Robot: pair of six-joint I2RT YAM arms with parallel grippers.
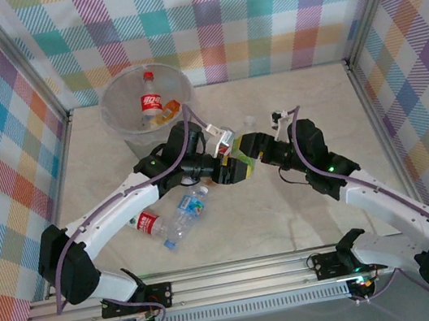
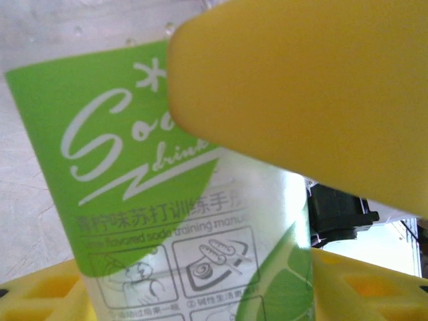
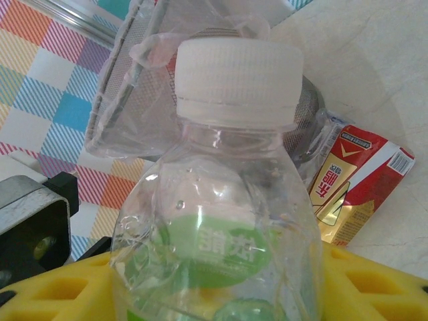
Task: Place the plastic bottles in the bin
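A clear bottle with a green label (image 1: pixel 237 170) and a white cap (image 3: pixel 235 79) hangs above mid-table between both grippers. My left gripper (image 1: pixel 229 172) has its yellow fingers (image 2: pixel 40 297) against both sides of the label (image 2: pixel 134 167). A big yellow pad (image 2: pixel 301 80) lies across the bottle's upper right. From the other side my right gripper (image 1: pixel 249 160) has its own yellow fingers (image 3: pixel 374 281) around the upper body. The bin (image 1: pixel 120 114) stands at the far left with a red-labelled bottle (image 1: pixel 152 101) inside. Two more bottles lie on the table, one red-labelled (image 1: pixel 149 223) and one blue-labelled (image 1: pixel 190 206).
A red and gold carton (image 3: pixel 361 180) lies beside the bin's wall (image 3: pixel 134 100). The green-labelled bottle's neck and cap show behind the grippers. Metal frame posts and checked walls close in the table on three sides.
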